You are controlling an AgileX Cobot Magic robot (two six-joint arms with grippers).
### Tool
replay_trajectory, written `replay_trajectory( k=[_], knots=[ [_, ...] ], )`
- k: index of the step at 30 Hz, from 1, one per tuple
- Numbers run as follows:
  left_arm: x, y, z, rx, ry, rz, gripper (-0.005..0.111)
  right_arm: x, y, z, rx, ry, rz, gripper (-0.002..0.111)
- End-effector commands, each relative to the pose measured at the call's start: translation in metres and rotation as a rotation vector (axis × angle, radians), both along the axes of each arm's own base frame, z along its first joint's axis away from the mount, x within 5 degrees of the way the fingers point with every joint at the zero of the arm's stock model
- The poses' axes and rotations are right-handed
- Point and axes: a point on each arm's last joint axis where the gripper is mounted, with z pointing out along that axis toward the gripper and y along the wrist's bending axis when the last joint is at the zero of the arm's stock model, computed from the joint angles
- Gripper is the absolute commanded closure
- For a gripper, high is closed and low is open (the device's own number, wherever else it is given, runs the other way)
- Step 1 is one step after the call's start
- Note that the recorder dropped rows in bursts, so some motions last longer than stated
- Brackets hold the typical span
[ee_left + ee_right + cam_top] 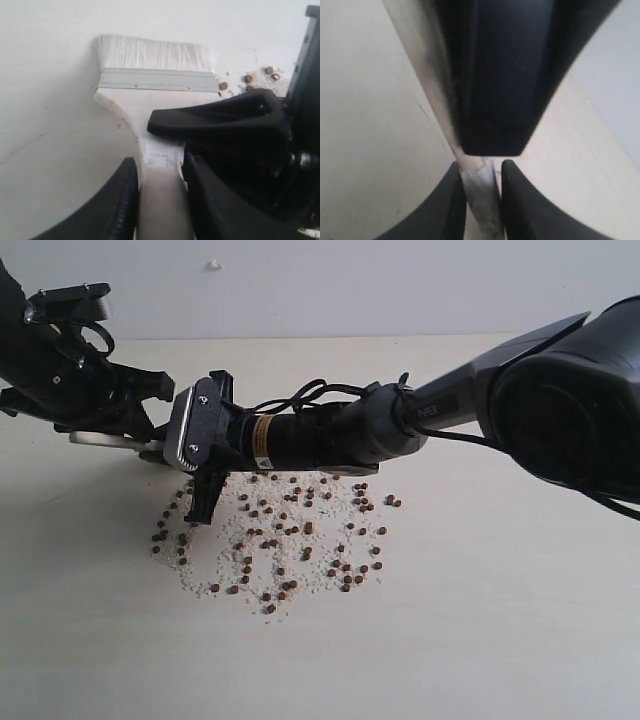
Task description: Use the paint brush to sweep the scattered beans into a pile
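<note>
The paint brush is held up above the table, whitish bristles pointing away from the left wrist camera. My left gripper is shut on its pale wooden handle. My right gripper reaches across from the right and is shut on the same handle, seen edge-on; one of its fingers crosses over the handle. In the exterior view both grippers meet at the left, and only a pale end of the brush shows. The beans lie scattered just right of the grippers, a few beside the ferrule.
Off-white crumbs are mixed through the beans on the pale table. The right arm stretches low over the far edge of the bean patch. A grey wall stands behind the table.
</note>
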Motion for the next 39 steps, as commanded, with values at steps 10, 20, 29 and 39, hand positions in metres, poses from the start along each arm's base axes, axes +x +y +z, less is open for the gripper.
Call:
replay_trajectory(
  k=[10, 20, 29, 39],
  knots=[
    [0.03, 0.001, 0.043, -0.094, -0.491, 0.053, 0.015, 0.002, 0.002, 0.005, -0.007, -0.116, 0.018, 0.108],
    [0.0, 0.039, 0.145, -0.068, -0.834, -0.004, 0.015, 0.022, 0.008, 0.058, 0.141, 0.225, -0.012, 0.108],
    [-0.041, 0.048, 0.161, 0.018, -0.854, -0.187, 0.015, 0.035, -0.025, 0.102, 0.052, 0.731, 0.198, 0.108],
    [-0.083, 0.019, 0.159, -0.318, -0.886, -0.606, 0.018, 0.048, -0.051, 0.111, 0.1, 0.856, 0.208, 0.108]
  ],
)
